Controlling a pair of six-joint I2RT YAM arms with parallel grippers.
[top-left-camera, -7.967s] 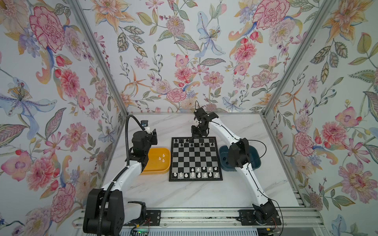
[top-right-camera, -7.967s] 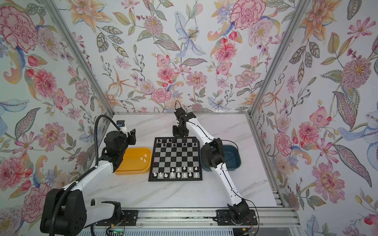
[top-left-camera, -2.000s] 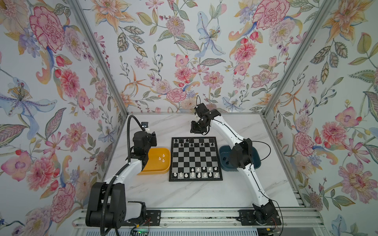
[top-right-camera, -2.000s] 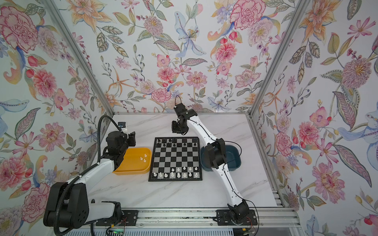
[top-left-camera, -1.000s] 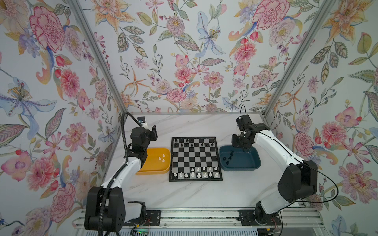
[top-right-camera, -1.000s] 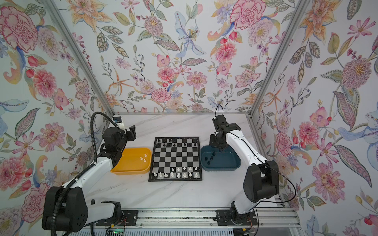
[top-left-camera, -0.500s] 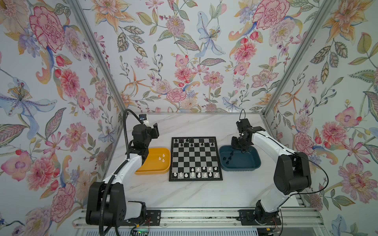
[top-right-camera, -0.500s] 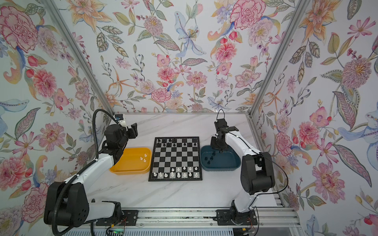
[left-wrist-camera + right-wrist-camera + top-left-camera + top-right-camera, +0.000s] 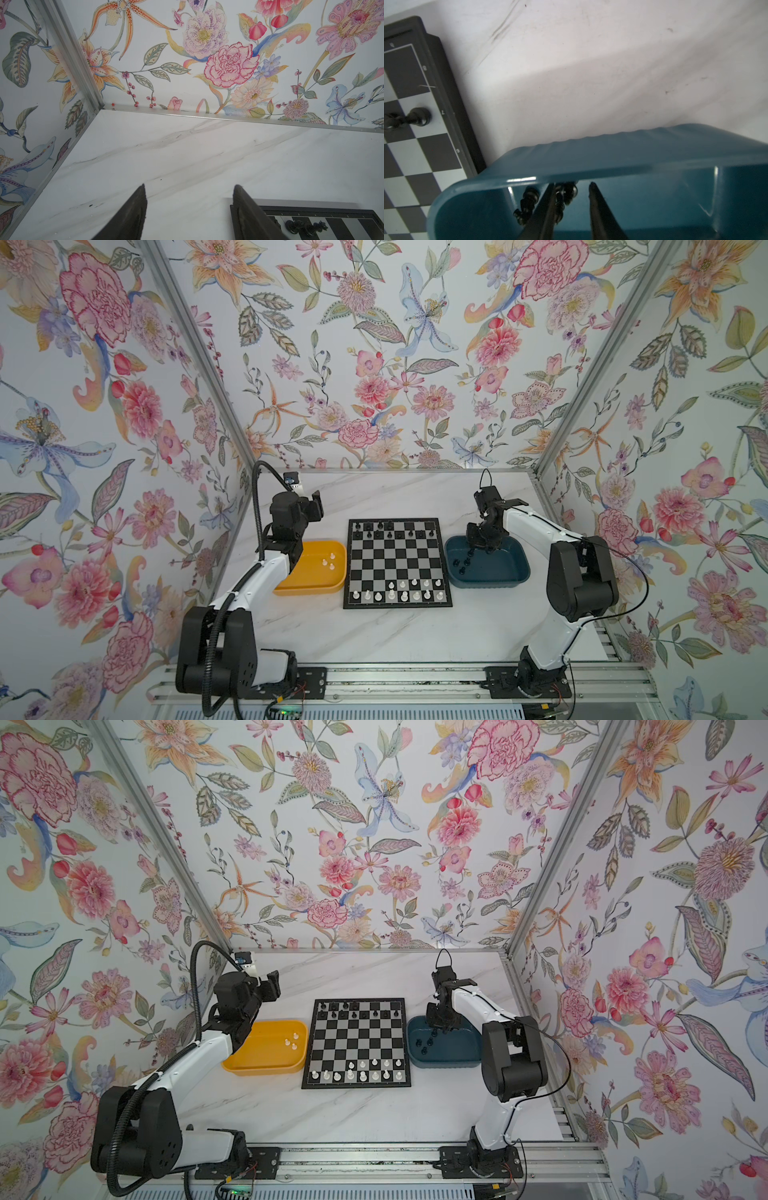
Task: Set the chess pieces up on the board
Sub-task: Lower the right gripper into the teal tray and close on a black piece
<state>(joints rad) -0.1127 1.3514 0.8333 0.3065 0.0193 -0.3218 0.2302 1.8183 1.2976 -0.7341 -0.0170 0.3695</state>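
Now swung from board (image 9: 397,564) into blue tray (image 9: 486,584) with right gripper (image 9: 572,186), fingers parted beside black pieces (image 9: 529,197), none grasped yet; left gripper (image 9: 190,186) released, empty.

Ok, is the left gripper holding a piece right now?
No, the left gripper stands open, with only table showing between its jaws.

top views: overhead, whole table (image 9: 395,635); left wrist: back wall (image 9: 207,62); right wrist: blue tray (image 9: 612,153)
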